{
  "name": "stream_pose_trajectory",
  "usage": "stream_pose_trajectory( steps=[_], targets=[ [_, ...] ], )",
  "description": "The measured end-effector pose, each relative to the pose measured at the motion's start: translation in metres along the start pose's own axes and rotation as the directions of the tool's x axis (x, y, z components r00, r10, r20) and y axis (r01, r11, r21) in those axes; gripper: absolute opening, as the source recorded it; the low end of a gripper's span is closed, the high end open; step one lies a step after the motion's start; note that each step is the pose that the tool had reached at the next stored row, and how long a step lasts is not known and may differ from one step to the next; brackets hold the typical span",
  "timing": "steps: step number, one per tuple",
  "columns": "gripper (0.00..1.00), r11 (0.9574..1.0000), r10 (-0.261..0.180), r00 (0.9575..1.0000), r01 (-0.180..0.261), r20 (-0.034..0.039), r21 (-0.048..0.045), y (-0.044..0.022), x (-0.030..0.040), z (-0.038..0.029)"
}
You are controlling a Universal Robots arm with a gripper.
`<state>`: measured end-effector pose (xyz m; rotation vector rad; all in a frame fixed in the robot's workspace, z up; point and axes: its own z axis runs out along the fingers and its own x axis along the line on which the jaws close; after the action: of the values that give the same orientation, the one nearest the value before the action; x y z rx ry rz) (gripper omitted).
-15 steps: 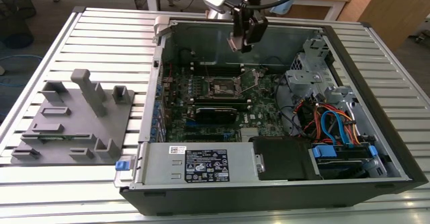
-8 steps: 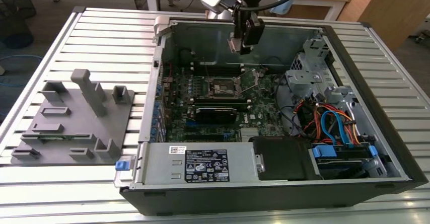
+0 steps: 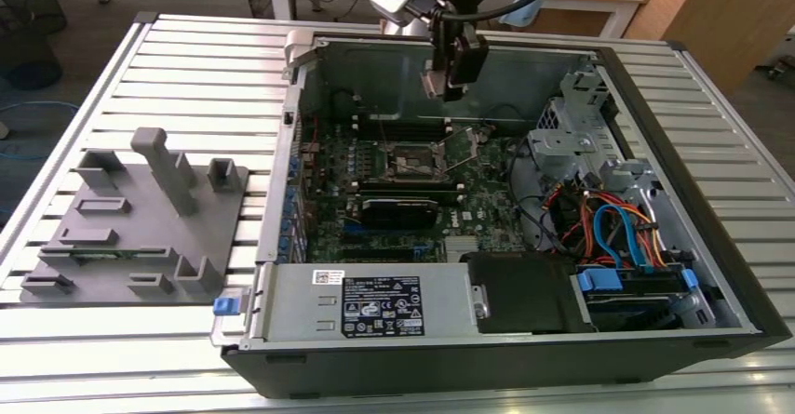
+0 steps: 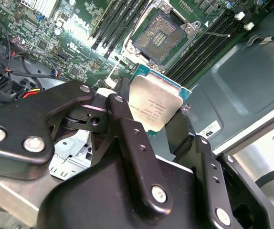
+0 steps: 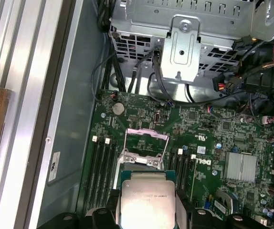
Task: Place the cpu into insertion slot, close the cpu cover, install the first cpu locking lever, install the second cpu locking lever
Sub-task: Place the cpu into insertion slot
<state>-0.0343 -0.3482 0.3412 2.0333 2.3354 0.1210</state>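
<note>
worktop (image 3: 186, 51): slatted silver metal surface | exterior view's right: open black computer case (image 3: 497, 363) lying on its side, inside facing up | exterior view's left: grey moulded fixture plate (image 3: 137, 237) with upright posts, just beside case

End effector (image 4: 152, 114) clamped on cpu (image 4: 158, 102) at two opposite edges, silver top facing camera, held off the board (image 4: 84, 19). Insertion slot (image 4: 160, 36) uncovered, dark centre exposed, memory slots (image 4: 114, 23) on both sides.
</note>
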Motion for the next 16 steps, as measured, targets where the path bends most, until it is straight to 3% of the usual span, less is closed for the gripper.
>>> stream_pose_trajectory(
  steps=[16],
  targets=[
    [0.54, 1.0, 0.002, 1.0, -0.002, 0.0002, 0.0, -0.0015, 0.0, 0.0066]
  ],
)
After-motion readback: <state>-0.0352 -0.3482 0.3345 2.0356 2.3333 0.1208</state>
